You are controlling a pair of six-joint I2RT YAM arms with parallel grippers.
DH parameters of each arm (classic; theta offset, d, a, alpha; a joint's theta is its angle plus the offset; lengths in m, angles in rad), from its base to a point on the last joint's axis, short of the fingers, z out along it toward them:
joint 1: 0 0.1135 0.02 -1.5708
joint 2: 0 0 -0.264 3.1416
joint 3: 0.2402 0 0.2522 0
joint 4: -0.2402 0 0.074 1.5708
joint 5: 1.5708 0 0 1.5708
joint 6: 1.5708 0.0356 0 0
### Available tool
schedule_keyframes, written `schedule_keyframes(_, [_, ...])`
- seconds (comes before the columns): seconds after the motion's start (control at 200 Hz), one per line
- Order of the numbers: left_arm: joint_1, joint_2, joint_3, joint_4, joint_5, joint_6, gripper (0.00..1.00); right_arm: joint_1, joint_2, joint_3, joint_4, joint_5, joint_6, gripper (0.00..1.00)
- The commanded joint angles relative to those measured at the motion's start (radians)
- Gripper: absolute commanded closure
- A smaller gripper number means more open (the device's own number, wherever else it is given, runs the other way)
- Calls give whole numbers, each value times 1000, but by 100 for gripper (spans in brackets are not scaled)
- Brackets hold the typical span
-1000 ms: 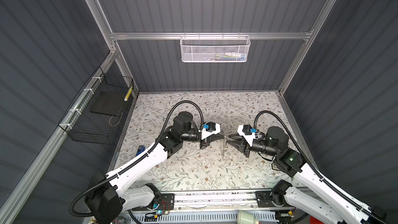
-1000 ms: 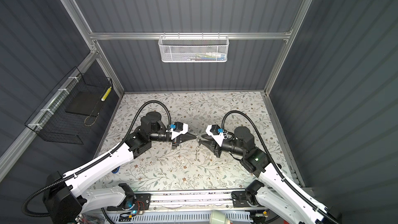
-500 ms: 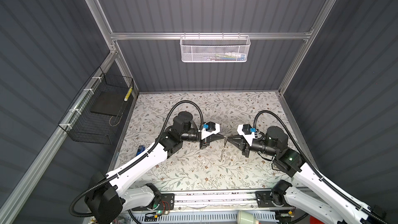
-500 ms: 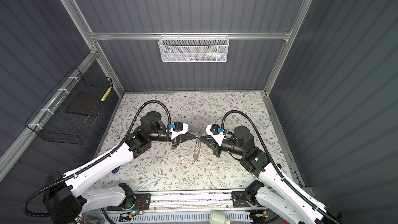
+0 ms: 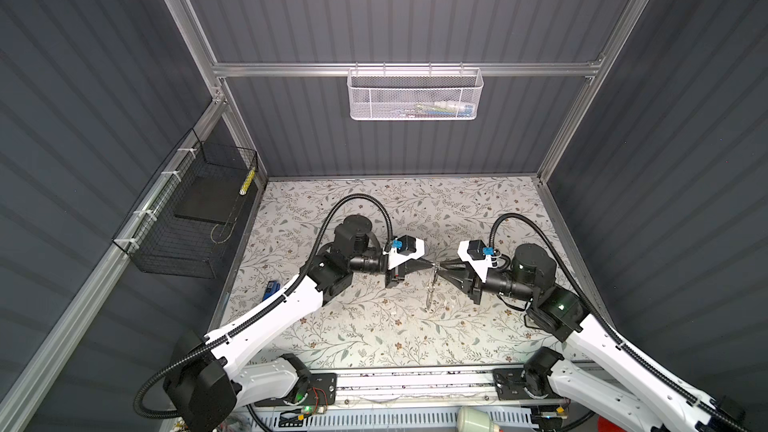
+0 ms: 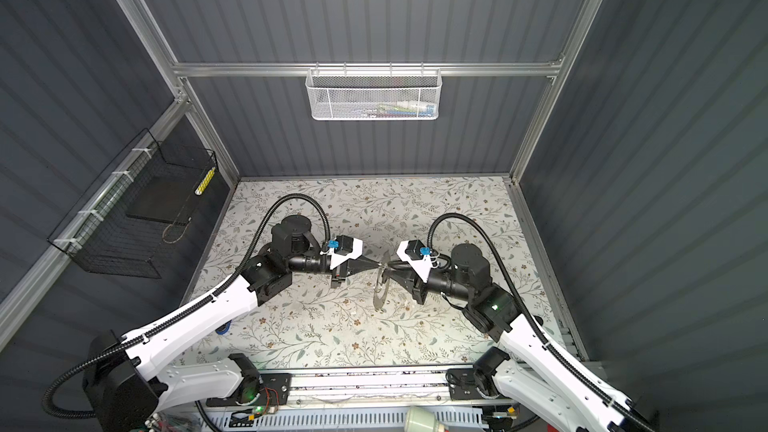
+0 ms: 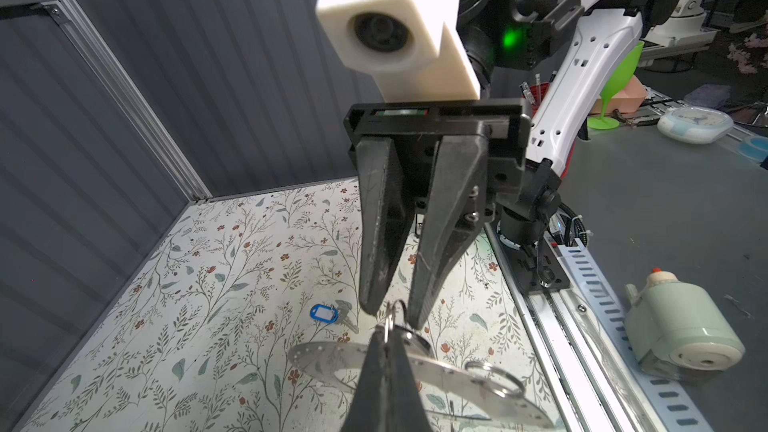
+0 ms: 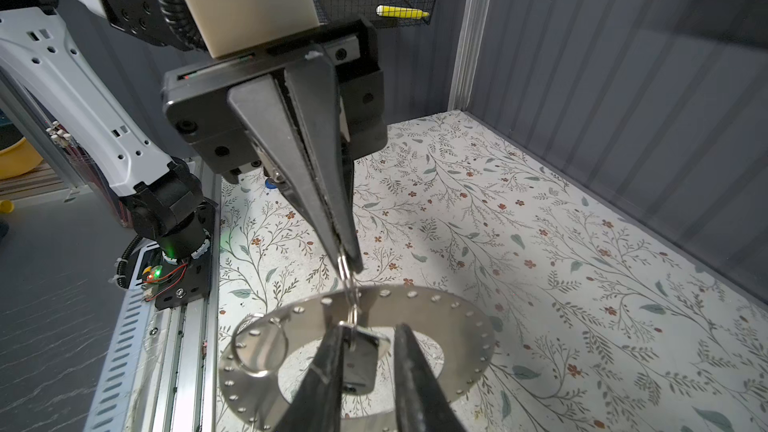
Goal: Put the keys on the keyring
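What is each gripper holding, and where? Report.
Left gripper: shut on the small split ring, at its top; the keyring hangs from it. Right gripper: open, nothing gripped.

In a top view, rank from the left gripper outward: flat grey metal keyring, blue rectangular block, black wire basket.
1. Flat grey metal keyring: hangs by a small wire ring pinched in the left gripper.
2. Blue rectangular block: left edge of the floral mat.
3. Black wire basket: farther left still.

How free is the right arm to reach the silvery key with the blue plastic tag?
Probably yes: the right gripper is open, and the blue-tagged key lies uncovered on the floral mat nearby.
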State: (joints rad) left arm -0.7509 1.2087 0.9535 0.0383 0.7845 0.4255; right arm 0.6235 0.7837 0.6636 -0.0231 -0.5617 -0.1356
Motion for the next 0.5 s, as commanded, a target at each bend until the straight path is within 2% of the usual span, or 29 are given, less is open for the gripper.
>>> schedule_keyframes(0.0, [4,-1,6,-9,31,17,100,-1,-9,4,5,-18,-1,77])
schedule_keyframes(0.495, [4,3,12,-30,27,33,100,-2,13,20,-6,-51,7,93])
